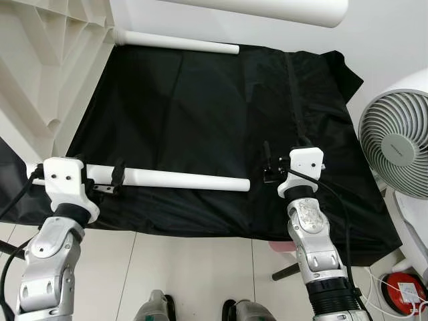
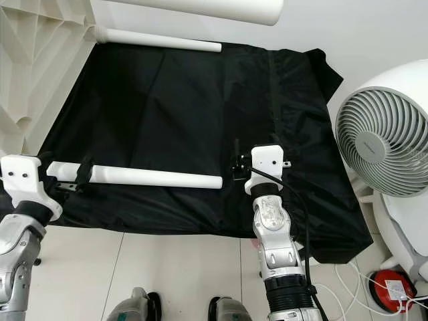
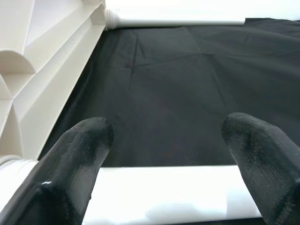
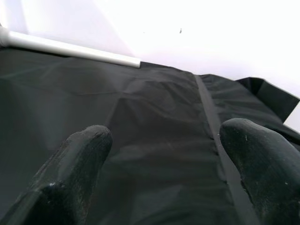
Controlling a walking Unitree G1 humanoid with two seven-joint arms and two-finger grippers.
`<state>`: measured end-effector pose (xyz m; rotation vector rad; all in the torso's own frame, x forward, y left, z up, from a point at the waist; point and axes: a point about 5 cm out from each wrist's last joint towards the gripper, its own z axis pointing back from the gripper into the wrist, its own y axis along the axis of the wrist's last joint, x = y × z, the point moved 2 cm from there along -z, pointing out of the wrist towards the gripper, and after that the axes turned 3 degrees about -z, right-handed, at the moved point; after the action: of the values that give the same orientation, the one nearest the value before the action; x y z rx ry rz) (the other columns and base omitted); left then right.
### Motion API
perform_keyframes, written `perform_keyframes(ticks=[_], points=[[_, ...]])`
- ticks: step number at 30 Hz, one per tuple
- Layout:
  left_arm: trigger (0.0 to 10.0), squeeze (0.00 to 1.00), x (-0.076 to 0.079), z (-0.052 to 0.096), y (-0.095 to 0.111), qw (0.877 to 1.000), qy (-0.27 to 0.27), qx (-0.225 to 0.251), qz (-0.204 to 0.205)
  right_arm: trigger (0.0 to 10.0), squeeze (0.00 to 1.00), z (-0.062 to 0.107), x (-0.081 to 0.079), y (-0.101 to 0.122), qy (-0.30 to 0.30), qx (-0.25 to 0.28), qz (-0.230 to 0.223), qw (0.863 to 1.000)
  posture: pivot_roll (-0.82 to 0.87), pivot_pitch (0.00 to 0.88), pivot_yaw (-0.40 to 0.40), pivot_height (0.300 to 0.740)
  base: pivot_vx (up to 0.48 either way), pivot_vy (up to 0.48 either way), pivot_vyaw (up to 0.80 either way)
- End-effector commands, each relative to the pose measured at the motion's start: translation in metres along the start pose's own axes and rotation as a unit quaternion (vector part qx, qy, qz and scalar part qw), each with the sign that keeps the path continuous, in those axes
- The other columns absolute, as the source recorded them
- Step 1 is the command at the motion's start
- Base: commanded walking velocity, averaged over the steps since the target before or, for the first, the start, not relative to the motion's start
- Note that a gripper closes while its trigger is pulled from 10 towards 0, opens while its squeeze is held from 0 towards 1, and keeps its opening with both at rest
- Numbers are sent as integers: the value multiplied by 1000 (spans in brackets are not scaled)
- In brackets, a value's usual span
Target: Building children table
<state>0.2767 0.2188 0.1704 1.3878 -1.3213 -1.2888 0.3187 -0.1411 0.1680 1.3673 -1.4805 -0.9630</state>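
The table leg (image 1: 177, 178) is laid on the black cloth (image 1: 200, 100), its long axis running left to right. Its left end is straddled by the left gripper (image 1: 110, 178), fingers spread, not clamped. The right gripper (image 1: 269, 164), released and empty, is positioned just beyond the leg's right end.

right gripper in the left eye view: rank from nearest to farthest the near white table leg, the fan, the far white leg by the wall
From the right gripper:
1. Near white table leg, its free end just to the gripper's left.
2. Fan, off to the right.
3. Far white leg, at the black cloth's far edge.
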Motion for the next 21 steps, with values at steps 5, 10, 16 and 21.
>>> perform_keyframes(ticks=[5,10,16,21], points=[[10000,0,-4,-2,-4,997,78,-4,1,10000,0,7,6,4,-13,11,-33,999,-18,120,29,740,0,0,0],[10000,0,8,5,-3,997,74,2,31,10000,0,13,7,7,-14,20,-20,1000,-13,110,30,740,0,0,0],[10000,0,11,11,-5,997,70,2,31,10000,0,15,6,8,-2,21,-10,1000,-6,102,27,740,0,0,0],[10000,0,6,10,-1,997,76,14,26,10000,0,12,8,9,-1,23,-9,1000,-1,103,23,740,0,0,0]])
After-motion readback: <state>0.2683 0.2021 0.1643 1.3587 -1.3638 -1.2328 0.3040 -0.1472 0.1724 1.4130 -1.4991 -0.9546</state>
